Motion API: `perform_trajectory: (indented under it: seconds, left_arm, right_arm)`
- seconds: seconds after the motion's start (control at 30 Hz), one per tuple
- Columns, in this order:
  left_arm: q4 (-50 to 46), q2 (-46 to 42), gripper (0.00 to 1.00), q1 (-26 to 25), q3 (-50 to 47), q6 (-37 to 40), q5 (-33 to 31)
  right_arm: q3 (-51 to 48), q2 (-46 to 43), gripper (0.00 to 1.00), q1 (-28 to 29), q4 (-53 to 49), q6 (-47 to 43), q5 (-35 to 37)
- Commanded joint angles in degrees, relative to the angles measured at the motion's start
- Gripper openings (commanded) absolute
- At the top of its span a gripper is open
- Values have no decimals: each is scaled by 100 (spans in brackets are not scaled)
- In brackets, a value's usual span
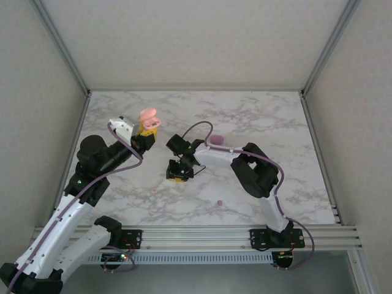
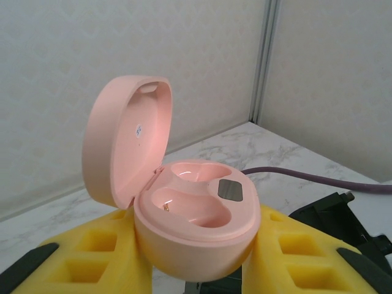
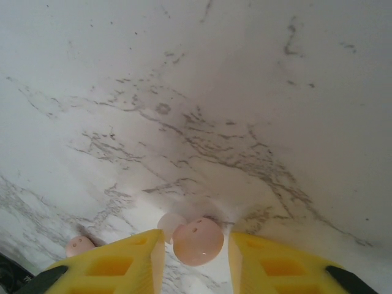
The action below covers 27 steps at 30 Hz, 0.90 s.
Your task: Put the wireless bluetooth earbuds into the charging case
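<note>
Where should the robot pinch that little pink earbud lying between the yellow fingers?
Pinch the pink earbud across its rounded middle, coming straight down from above. It is a smooth little pebble lying on the marble table, so only its sides offer a hold. The right gripper has a finger on each side of it.

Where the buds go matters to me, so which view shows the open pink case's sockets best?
Left wrist: the open pink charging case is close up in the left hand, both sockets bare. Top external shows it small, sockets unreadable. Right wrist looks at a salmon-pink earbud on the table.
</note>
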Motion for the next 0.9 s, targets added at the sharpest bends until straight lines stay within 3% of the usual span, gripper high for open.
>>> perform_trajectory:
  seconds: [0.0, 0.53, 0.87]
  left_arm:
    - [-2, -44, 12, 37, 157, 105, -117]
    - [6, 33, 13, 45, 177, 114, -184]
    - [-17, -25, 13, 49, 201, 97, -268]
  right_arm:
    - [273, 245, 32, 34, -169, -51, 58]
    - [1024, 670, 25, 120, -1094, -546, 586]
    - [444, -84, 22, -134, -1608, -1423, 1171]
